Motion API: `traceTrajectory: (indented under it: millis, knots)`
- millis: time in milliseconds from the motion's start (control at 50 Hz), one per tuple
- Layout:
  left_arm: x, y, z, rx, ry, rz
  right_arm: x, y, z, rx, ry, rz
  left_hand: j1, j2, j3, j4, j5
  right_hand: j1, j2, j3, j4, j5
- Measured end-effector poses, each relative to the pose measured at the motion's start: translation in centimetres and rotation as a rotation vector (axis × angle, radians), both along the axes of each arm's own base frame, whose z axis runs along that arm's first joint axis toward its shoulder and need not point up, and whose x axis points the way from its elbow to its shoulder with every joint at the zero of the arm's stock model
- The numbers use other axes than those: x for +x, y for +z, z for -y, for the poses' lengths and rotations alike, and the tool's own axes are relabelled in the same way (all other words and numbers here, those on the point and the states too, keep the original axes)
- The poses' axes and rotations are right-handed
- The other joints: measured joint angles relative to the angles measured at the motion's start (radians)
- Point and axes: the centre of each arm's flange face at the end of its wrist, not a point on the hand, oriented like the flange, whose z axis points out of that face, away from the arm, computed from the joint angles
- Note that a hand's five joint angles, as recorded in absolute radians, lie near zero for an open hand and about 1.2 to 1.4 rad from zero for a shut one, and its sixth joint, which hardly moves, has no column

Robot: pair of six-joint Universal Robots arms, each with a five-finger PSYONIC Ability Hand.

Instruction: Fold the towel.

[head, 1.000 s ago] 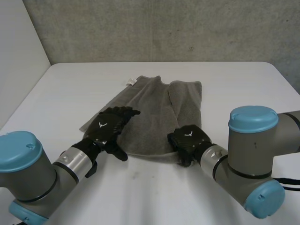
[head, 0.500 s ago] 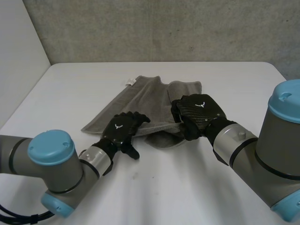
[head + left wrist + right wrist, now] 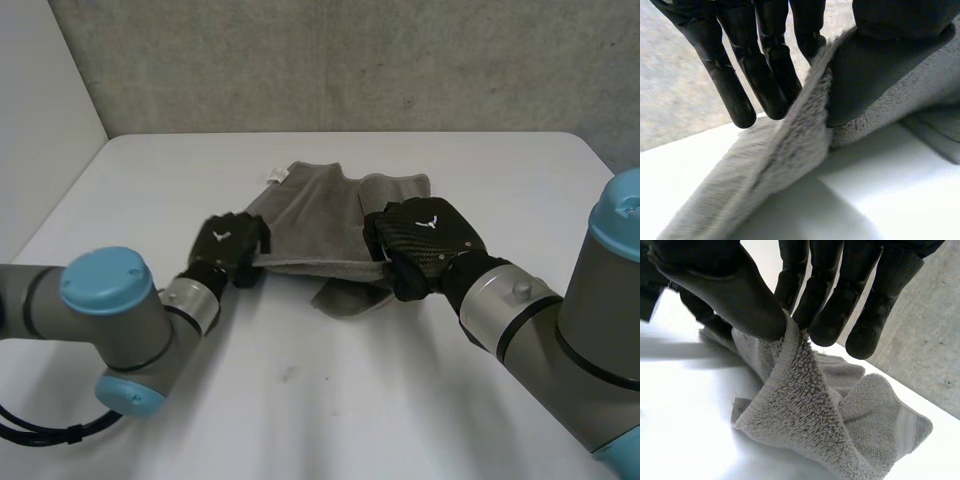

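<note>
- The white bench (image 3: 330,420) carries my grey towel (image 3: 312,210) across its middle. The far part lies flat and the near edge is lifted between my hands.
- My right hand (image 3: 425,245) is clamped on the near right corner, thumb against fingers. My left hand (image 3: 232,245) pinches the near left edge the same way.
- To fold well, I reckon both hands should travel level and together toward the far edge, hem taut, corners meeting square.
- The wrist views give me each pinch, cloth between thumb and fingers. In the head view the backs of my hands cover it.
- Smallest, in the head view: the white label (image 3: 276,176) at the far left corner.
</note>
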Motion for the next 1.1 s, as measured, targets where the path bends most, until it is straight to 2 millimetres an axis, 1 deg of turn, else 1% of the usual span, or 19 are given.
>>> traceTrajectory:
  millis: [120,200,220,240,260,300,340,360,400,420,480,560,600,660,740,820,880,980,1100]
  knots:
    - [1.9,3.9,0.6,-0.112,0.083,0.025,0.0,-1.0,0.8,-0.002,-0.02,-0.003,0.01,0.006,0.007,0.008,0.008,0.0,0.0,0.001,0.0,0.0]
    - [2.7,8.4,0.0,-0.228,0.108,0.011,-0.4,-1.3,2.2,-0.019,-0.056,0.006,0.012,0.008,0.009,0.009,0.008,0.0,0.002,0.001,0.0,0.01]
    - [2.7,9.1,-0.2,-0.245,0.108,0.006,-0.5,-1.1,2.4,-0.026,-0.063,0.01,0.012,0.008,0.009,0.009,0.009,0.0,0.002,0.001,0.0,0.013]
    - [2.7,11.0,-0.6,-0.293,0.106,-0.011,-0.7,-0.7,3.0,-0.042,-0.075,0.019,0.013,0.008,0.009,0.009,0.009,0.0,0.002,0.001,0.0,0.015]
    - [2.7,12.0,-0.9,-0.317,0.104,-0.021,-0.7,-0.3,3.3,-0.053,-0.082,0.026,0.013,0.008,0.009,0.009,0.009,0.0,0.002,0.001,0.0,0.016]
    - [2.7,15.2,-1.8,-0.396,0.097,-0.057,-0.9,1.3,4.0,-0.095,-0.098,0.049,0.013,0.009,0.009,0.009,0.009,0.0,0.003,0.002,0.0,0.016]
    - [2.8,18.6,-2.9,-0.476,0.09,-0.096,-1.2,4.1,4.4,-0.159,-0.112,0.084,0.013,0.009,0.009,0.009,0.009,0.002,0.009,0.002,0.0,0.017]
    - [2.9,19.6,-3.2,-0.498,0.089,-0.107,-1.3,5.0,4.4,-0.177,-0.115,0.094,0.013,0.009,0.009,0.009,0.009,0.007,0.01,0.002,0.0,0.019]
    - [3.2,23.2,-4.6,-0.572,0.084,-0.145,-1.8,9.0,4.1,-0.262,-0.124,0.14,0.017,0.009,0.009,0.009,0.013,0.019,0.01,0.002,0.0,0.022]
    - [3.3,24.0,-4.9,-0.588,0.083,-0.153,-1.9,10.0,4.0,-0.282,-0.126,0.151,0.017,0.009,0.009,0.009,0.013,0.019,0.01,0.002,0.0,0.022]
    - [3.8,27.6,-6.5,-0.64,0.079,-0.182,-2.9,15.3,2.8,-0.384,-0.132,0.203,0.017,0.009,0.01,0.009,0.013,0.019,0.01,0.002,0.0,0.022]
    - [4.1,29.3,-7.7,-0.627,0.071,-0.178,-3.9,19.0,1.4,-0.434,-0.13,0.223,0.017,0.009,0.01,0.009,0.013,0.019,0.01,0.003,0.0,0.022]
    - [4.2,29.2,-8.0,-0.597,0.063,-0.164,-4.1,19.4,1.1,-0.421,-0.122,0.215,0.017,0.009,0.01,0.009,0.013,0.019,0.01,0.003,0.0,0.022]
    - [4.1,28.4,-8.1,-0.546,0.051,-0.139,-4.0,18.6,1.3,-0.372,-0.111,0.188,0.017,0.009,0.01,0.009,0.013,0.019,0.01,0.003,0.0,0.022]
    - [3.9,26.0,-8.0,-0.458,0.03,-0.094,-3.5,15.6,2.3,-0.26,-0.098,0.134,0.017,0.009,0.01,0.009,0.013,-0.031,-0.038,-0.044,-0.047,-0.023]
    - [3.7,22.7,-7.5,-0.363,0.017,-0.043,-2.9,10.1,3.3,-0.092,-0.093,0.056,0.017,0.009,0.01,0.009,0.013,-0.629,-0.637,-0.63,-0.626,-0.643]
    - [3.7,21.0,-7.2,-0.318,0.015,-0.016,-2.7,6.5,3.4,0.007,-0.096,0.018,0.017,0.009,0.01,0.009,0.013,-0.797,-0.789,-0.793,-0.788,-0.821]
    - [3.7,20.7,-6.7,-0.308,0.02,-0.007,-2.8,1.8,3.1,0.128,-0.111,0.012,0.017,0.009,0.01,0.009,0.013,-0.867,-0.856,-0.866,-0.86,-0.906]
    - [3.7,22.6,-6.6,-0.338,0.025,-0.02,-2.6,-2.7,1.7,0.291,-0.12,0.039,0.017,0.009,0.01,0.009,0.013,-0.879,-0.856,-0.88,-0.876,-0.92]
